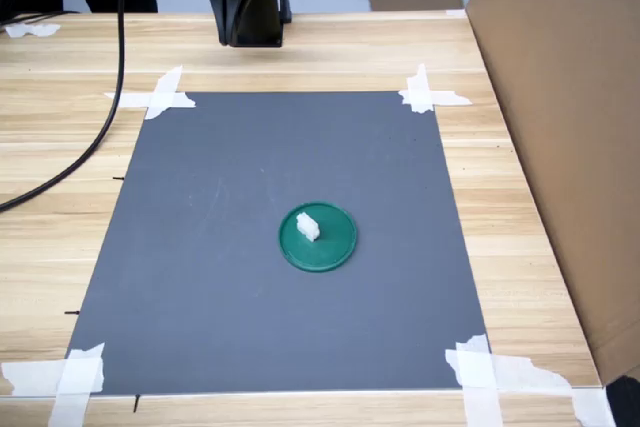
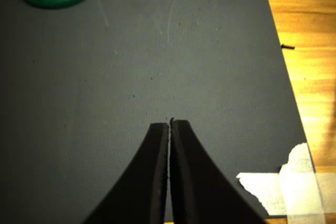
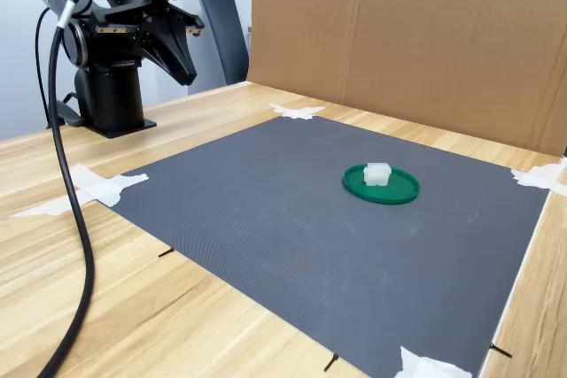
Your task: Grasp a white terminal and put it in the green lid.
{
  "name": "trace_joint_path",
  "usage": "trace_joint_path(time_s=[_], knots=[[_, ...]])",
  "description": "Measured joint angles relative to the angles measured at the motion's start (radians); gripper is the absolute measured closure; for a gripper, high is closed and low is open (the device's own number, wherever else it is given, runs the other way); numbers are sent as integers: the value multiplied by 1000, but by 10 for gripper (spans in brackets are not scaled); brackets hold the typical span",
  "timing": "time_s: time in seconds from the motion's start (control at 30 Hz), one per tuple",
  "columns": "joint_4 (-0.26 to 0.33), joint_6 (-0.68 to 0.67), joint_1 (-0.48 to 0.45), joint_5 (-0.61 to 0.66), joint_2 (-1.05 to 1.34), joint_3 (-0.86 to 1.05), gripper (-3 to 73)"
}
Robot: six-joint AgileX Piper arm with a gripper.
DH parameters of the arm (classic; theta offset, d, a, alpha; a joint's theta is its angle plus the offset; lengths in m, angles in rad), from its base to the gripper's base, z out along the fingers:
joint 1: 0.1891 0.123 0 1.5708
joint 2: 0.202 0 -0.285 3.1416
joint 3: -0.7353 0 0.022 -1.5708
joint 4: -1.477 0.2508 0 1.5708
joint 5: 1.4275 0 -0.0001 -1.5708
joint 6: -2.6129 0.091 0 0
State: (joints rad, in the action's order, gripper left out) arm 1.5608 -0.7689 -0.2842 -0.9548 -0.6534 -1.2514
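Terminal's home in the lid, and the arm stands clear at the back of the bench!

There it sits: the white terminal [image 1: 307,226], a tiny translucent plastic block, rests inside the green lid [image 1: 334,247], a flat round disc with a low rim that looks made to keep it from sliding off. The lid lies near the middle of the matte grey mat [image 1: 230,247], which is taped at its corners, likely so it stays flat on the pale wood bench [image 1: 60,147]. The gripper [image 2: 169,123] hangs well apart from both, jaws pressed together and empty, dark pads meeting along a thin seam. The job looks done, I'd say.
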Motion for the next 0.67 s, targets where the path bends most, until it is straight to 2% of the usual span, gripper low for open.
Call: trace_joint_path(time_s=[0.33,0.67], knots=[[1,1,-8,-41,173,126,719],[2,3,-8,-38,242,138,719]])
